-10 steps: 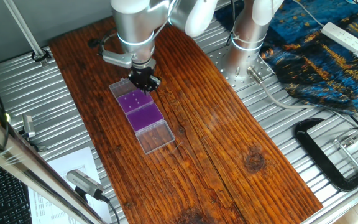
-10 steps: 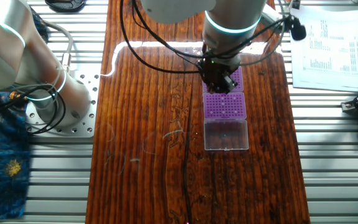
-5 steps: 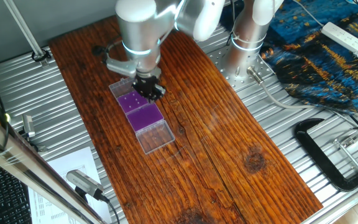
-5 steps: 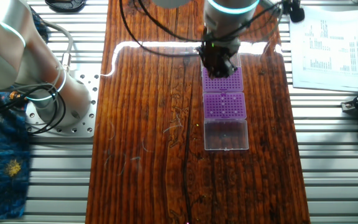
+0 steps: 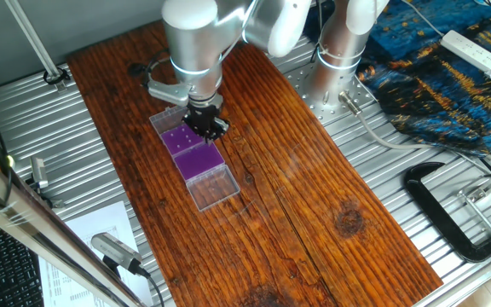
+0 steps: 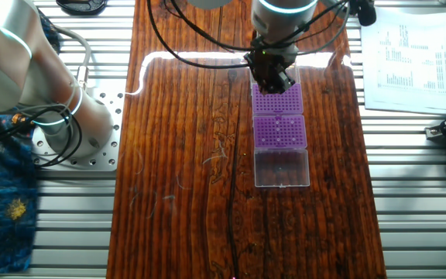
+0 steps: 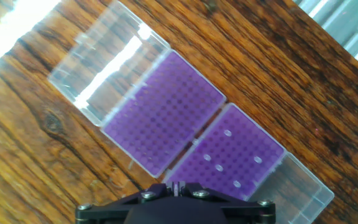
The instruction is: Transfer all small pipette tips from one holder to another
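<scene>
Two purple racks lie end to end on the wooden board. The far rack (image 5: 180, 138) (image 6: 276, 99) (image 7: 235, 158) carries several small pipette tips (image 7: 219, 168), seen as white dots. No tips show in the neighbouring rack (image 5: 199, 158) (image 6: 279, 130) (image 7: 163, 112). My gripper (image 5: 205, 124) (image 6: 273, 74) (image 7: 178, 185) hangs just above the racks, over the tip-bearing one. Its fingers are close together.
A clear lid (image 5: 214, 188) (image 6: 281, 167) lies open beyond the tipless rack, and another clear lid (image 5: 164, 119) (image 7: 104, 62) beyond the other. Printed paper (image 6: 405, 54) and a black clamp (image 5: 450, 213) rest on the metal table beside the board.
The arm has shifted a short way above the purple racks. Racks, lids and the tips standing in the rack have not moved.
</scene>
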`<state>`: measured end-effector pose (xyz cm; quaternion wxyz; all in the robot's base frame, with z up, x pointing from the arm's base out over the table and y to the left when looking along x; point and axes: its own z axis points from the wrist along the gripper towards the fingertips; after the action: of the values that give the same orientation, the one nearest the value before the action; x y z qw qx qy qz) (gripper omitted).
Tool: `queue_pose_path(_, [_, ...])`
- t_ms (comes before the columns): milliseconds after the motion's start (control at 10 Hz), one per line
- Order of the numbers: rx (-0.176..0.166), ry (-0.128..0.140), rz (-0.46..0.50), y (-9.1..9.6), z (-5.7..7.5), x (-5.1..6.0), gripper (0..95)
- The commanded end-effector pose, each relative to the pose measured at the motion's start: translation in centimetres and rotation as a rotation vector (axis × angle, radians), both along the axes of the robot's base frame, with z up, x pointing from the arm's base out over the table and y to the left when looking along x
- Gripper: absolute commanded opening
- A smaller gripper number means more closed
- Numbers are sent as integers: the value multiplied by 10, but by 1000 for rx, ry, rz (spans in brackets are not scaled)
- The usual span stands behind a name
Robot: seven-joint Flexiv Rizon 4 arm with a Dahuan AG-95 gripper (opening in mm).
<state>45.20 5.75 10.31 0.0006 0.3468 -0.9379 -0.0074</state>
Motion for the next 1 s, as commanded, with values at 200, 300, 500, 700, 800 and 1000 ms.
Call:
queue_pose_path(200, [-35, -7, -49, -1, -2, 1, 0])
queue_pose_path(300, [-35, -10, -24, -1, -2, 1, 0])
queue_pose_path(500, [-26, -17, 67, -1, -2, 1, 0])
queue_pose_path(700, [-24, -17, 82, 4, -3, 1, 0])
queue_pose_path(800, [-23, -17, 83, 9, -5, 2, 0])
queue_pose_path(1000, [-17, -16, 95, 15, -7, 2, 0])
